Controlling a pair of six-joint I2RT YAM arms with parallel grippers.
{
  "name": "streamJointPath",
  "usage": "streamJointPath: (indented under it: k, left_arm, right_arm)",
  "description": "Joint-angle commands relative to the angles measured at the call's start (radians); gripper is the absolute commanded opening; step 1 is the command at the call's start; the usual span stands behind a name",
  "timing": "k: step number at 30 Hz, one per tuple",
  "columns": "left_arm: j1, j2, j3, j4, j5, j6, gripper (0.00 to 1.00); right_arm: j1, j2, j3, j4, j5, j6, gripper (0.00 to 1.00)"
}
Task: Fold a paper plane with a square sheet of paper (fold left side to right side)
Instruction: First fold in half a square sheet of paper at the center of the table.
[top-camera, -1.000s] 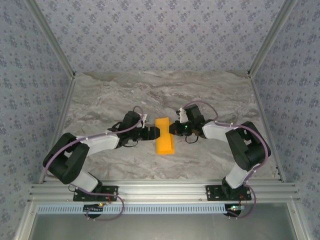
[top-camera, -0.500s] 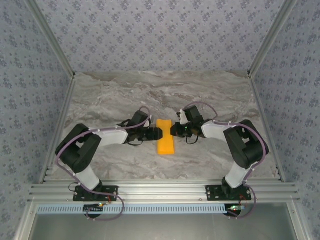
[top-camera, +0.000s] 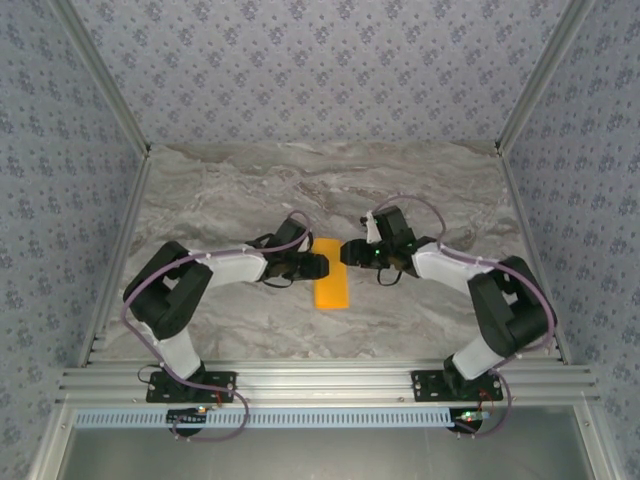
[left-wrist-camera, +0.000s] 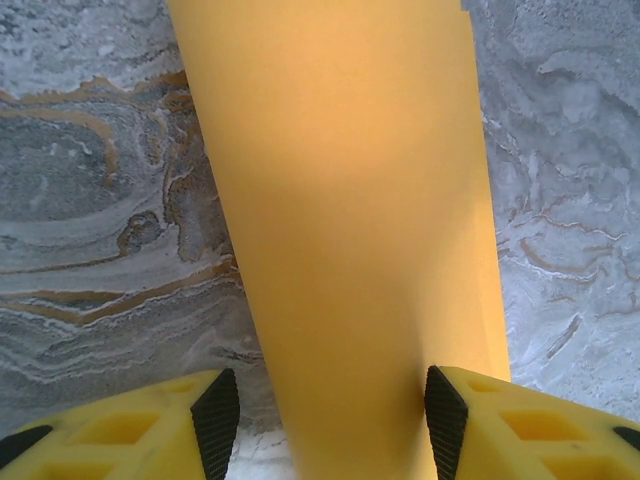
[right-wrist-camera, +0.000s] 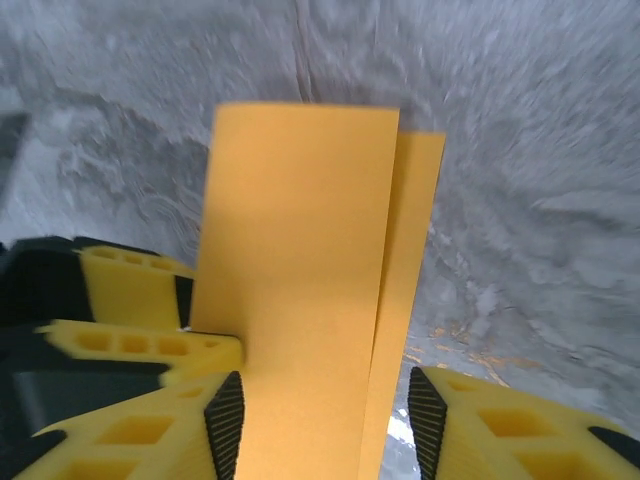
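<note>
Top external, square sheet of paper (top-camera: 331, 288) folded into narrow matte orange-yellow strip, flat on veined marble tabletop (top-camera: 220, 190) between both arms, left fingers (top-camera: 319, 266) spread astride it, right fingers (top-camera: 347, 252) spread too, neither gripping, layer edges offset in right wrist.

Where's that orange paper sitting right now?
In the top view, the paper, folded into a strip, lies near the middle of the marble table, between the left pincer and the right pincer.
</note>
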Motion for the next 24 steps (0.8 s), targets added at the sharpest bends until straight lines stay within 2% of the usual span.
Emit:
streamJointPath:
  k: [1, 9, 24]
  left_arm:
    - [-0.023, 0.056, 0.027, -0.046, -0.020, 0.015, 0.55]
    - [-0.048, 0.099, 0.086, -0.121, -0.033, 0.059, 0.59]
    - [-0.061, 0.144, 0.136, -0.182, -0.039, 0.082, 0.62]
  right_arm:
    - [-0.006, -0.100, -0.031, -0.092, 0.126, -0.038, 0.54]
    - [-0.029, -0.223, -0.072, -0.149, 0.186, -0.059, 0.59]
    - [-0.041, -0.272, -0.101, -0.177, 0.195, -0.066, 0.62]
